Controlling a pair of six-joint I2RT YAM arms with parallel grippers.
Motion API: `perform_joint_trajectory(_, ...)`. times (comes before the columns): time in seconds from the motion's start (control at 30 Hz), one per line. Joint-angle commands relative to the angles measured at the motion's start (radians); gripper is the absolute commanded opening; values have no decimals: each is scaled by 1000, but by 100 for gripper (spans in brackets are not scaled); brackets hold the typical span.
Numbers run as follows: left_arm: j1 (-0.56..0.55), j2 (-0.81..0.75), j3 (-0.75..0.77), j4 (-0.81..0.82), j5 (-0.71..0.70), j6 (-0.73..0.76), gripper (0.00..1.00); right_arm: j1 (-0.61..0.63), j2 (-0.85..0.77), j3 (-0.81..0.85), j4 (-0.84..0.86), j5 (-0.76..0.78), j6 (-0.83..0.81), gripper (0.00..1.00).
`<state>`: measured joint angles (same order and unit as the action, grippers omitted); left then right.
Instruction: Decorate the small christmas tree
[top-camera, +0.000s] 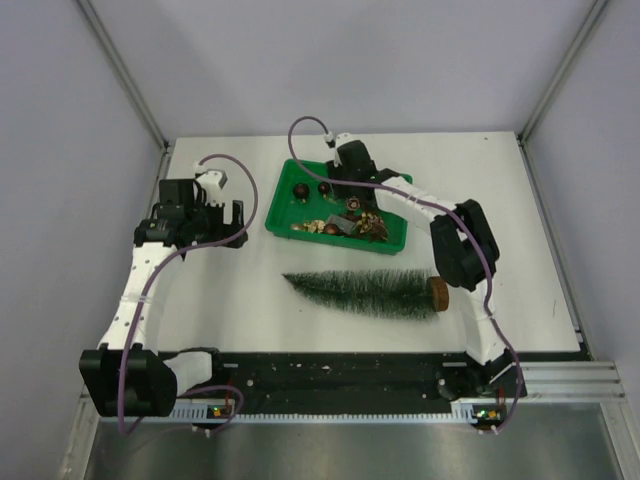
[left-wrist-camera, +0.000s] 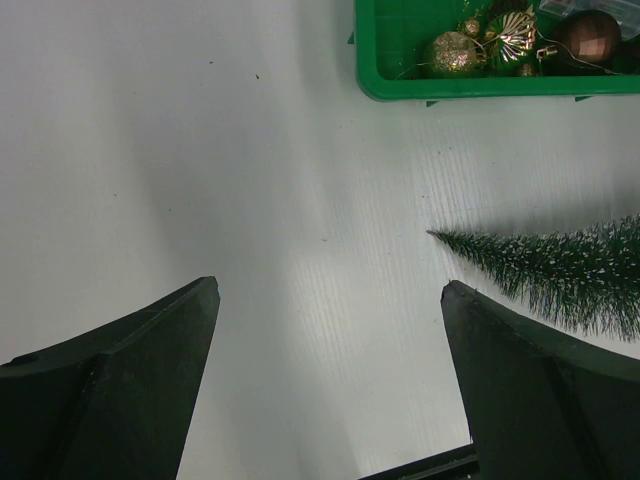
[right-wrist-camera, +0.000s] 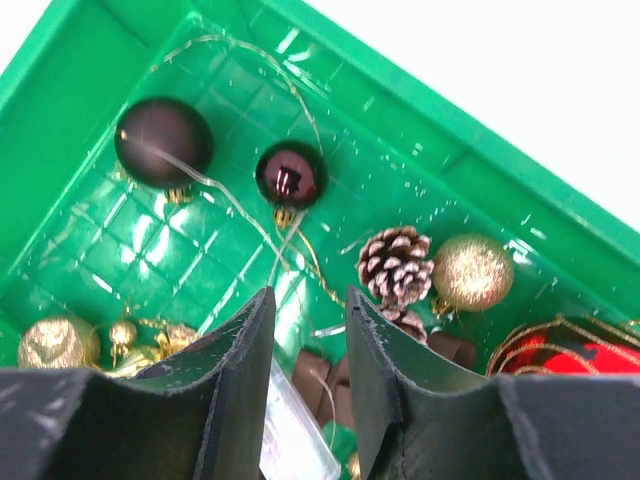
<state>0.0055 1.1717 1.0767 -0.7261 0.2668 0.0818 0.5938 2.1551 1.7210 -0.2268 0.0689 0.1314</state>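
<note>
Lifting now, you risk dragging extra baubles (right-wrist-camera: 290, 173) from the green tray (right-wrist-camera: 60, 95) on tangled gold thread (right-wrist-camera: 225, 195); can't tell if right gripper (right-wrist-camera: 307, 297) grasps anything, left gripper (left-wrist-camera: 330, 288) released.

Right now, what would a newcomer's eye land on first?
The green tray of baubles at mid-table, with the right gripper dipped into it. Just below it in the top view lies the tree on its side, tip pointing left. The left gripper hangs open over the table.

Glossy green plastic tray (right-wrist-camera: 420, 140), bristly frosted tree (top-camera: 365, 293)
</note>
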Motion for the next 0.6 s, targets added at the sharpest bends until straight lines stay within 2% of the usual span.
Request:
perform_joint_trajectory(0.0,-1,-1,-11,16,-14,12,99,8,46,72,76,29,-6,32)
perform_joint_trajectory(0.17,-1,-4,-4,11,-14,15,99,9,98,132,66,22,-4,26)
perform_joint_trajectory(0.23,-1,-6,0,10,-14,16,99,8,106,143,66,16,-4,17)
perform_joint_trajectory(0.3,-1,-4,3,10,-14,16,99,8,101,152,57,11,-4,1)
perform_joint_trajectory(0.57,-1,12,32,25,100,7,99,37,-116,88,67,2,-27,0)
